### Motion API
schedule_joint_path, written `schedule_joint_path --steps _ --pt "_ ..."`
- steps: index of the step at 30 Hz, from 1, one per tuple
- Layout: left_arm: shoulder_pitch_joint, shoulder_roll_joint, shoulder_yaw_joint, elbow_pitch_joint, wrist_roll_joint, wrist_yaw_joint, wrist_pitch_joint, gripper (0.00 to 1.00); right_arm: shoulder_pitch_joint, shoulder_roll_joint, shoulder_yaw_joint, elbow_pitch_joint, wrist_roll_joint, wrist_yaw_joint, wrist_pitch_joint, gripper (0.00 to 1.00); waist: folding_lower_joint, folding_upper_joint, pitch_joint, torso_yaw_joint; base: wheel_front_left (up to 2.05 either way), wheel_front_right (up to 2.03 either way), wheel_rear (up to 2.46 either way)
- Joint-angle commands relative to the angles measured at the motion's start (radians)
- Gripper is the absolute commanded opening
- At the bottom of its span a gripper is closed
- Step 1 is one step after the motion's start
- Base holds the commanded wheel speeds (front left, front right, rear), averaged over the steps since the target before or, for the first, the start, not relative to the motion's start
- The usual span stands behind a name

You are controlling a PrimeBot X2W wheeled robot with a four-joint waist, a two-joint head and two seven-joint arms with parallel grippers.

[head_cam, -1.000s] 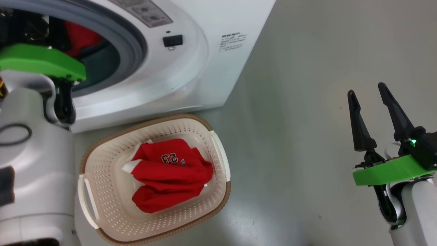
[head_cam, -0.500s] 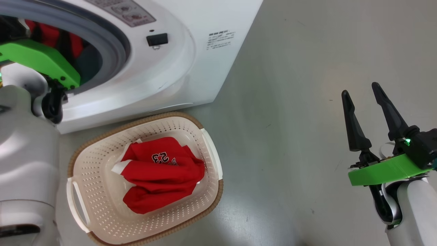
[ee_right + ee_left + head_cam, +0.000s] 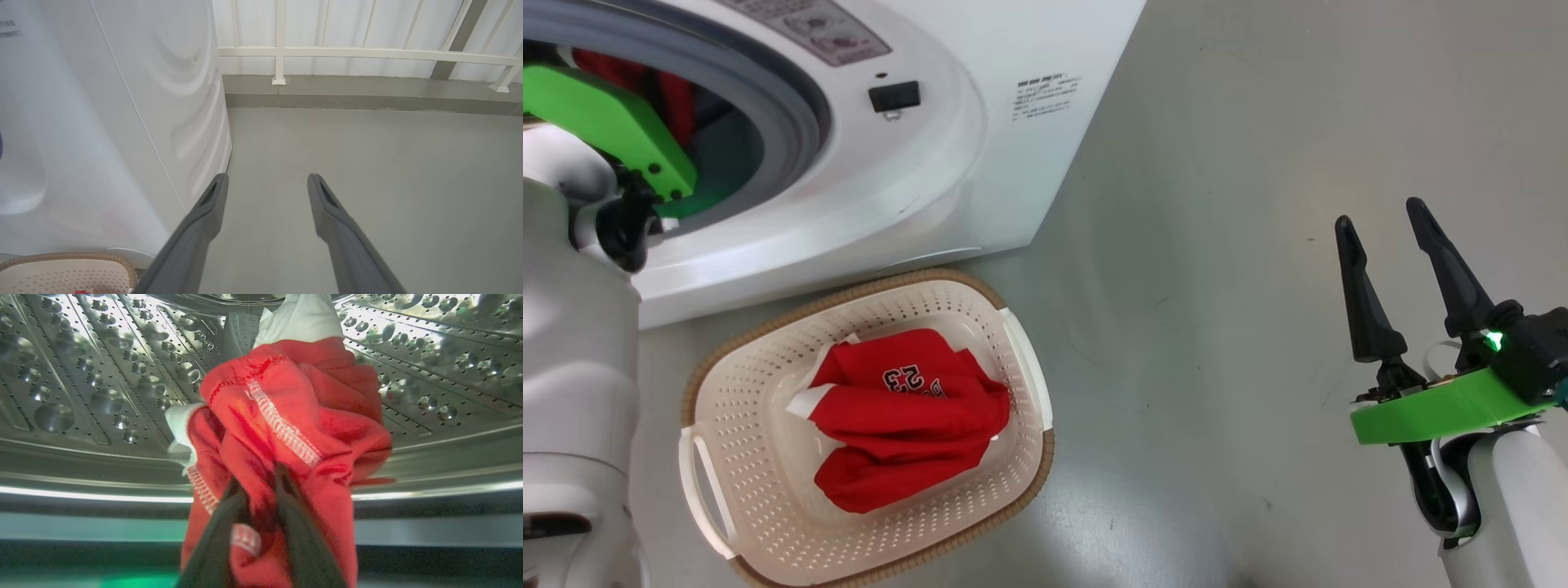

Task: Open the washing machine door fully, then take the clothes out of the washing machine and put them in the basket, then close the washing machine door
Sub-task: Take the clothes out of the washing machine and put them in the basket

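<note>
Grey floor (image 3: 1217,286) by a white railing (image 3: 367,53); the basket (image 3: 760,482) is lying diagonally before the washing machine (image 3: 1013,49). The left gripper (image 3: 258,477) is pinching the clothes (image 3: 294,408), and the right gripper (image 3: 1379,214) is gaping.

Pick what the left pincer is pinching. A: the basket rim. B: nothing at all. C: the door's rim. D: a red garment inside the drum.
D: the left wrist view shows the left pincer closed on a red garment, with the perforated steel drum behind it.
</note>
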Motion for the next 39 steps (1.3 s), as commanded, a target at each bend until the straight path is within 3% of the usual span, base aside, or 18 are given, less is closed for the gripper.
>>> schedule_joint_path --steps 1,6,12,21,33,39 --pt "0.038 0.028 0.003 0.004 -0.006 0.001 0.012 0.0 -0.007 -0.006 0.015 -0.024 0.011 0.003 -0.006 1.0 -0.0001 0.0 0.001 -0.001 0.0 0.0 0.0" --pt "0.072 0.015 0.0 -0.007 -0.021 -0.018 -0.031 0.0 -0.007 -0.014 0.008 -0.021 0.013 0.003 -0.006 1.0 -0.0001 0.0 -0.009 0.002 0.0 0.0 0.0" --pt "0.137 0.015 -0.005 -0.073 -0.019 -0.025 -0.236 0.0 0.008 -0.01 0.002 -0.016 0.009 0.003 -0.006 1.0 -0.0001 0.0 -0.046 0.016 0.0 0.0 0.0" --pt "0.252 -0.012 -0.015 -0.169 -0.044 -0.041 -0.426 0.0 0.041 -0.007 -0.016 -0.015 0.004 0.003 -0.006 1.0 -0.0001 0.0 -0.12 0.046 0.0 0.0 0.0" --pt "0.548 -0.046 -0.024 -0.603 0.042 -0.018 -0.453 0.0 0.089 0.013 -0.035 -0.022 -0.013 0.003 -0.006 1.0 -0.0001 0.0 -0.215 0.082 0.0 0.0 0.0" --pt "0.676 -0.057 -0.019 -0.758 0.089 -0.004 -0.453 0.0 0.111 0.02 -0.038 -0.015 -0.019 0.003 -0.006 1.0 -0.0001 0.0 -0.263 0.092 0.0 0.0 0.0"
